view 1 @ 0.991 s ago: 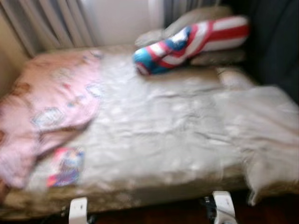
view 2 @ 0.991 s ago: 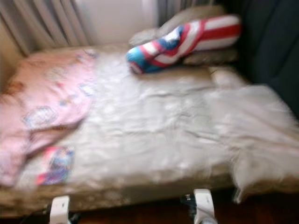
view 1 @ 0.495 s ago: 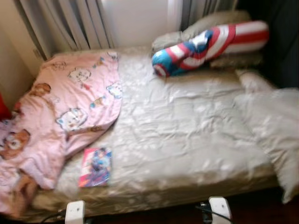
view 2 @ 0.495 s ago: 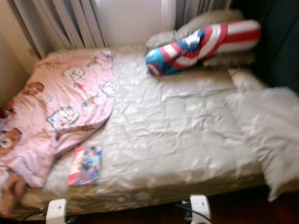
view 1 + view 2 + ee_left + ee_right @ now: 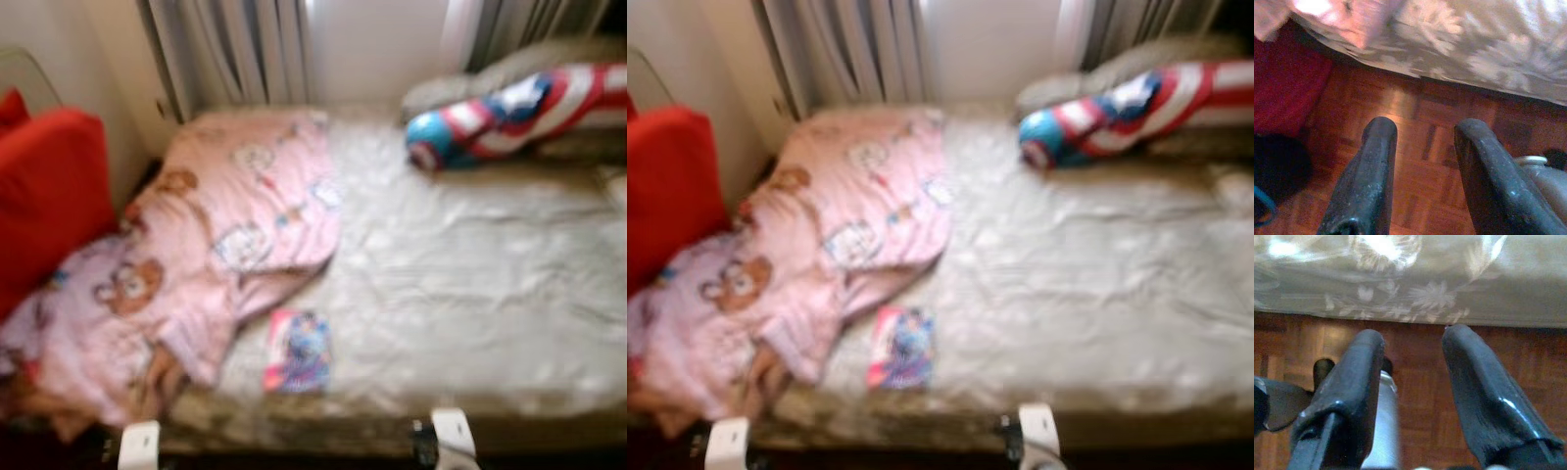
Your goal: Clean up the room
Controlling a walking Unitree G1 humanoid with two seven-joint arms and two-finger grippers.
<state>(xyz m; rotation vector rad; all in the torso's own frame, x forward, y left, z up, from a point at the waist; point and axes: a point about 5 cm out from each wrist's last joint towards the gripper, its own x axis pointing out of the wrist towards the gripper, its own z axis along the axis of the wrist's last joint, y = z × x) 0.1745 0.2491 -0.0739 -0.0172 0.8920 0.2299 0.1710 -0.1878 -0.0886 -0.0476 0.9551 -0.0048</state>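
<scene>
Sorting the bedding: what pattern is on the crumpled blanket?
Pink blanket with cartoon bears, clearest in left eye view.

Blurry book (image 5: 298, 352) beside pink blanket (image 5: 211, 245).

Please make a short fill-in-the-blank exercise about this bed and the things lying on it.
1. The crumpled blanket on the bed's left side is ____ in colour.
2. The small colourful book lies on the sheet near the bed's ____ edge.
3. The cushion beside the bed is ____.
4. Both the left pincer and the right pincer hang over the wooden ____.

Missing words: pink; front; red; floor
</scene>
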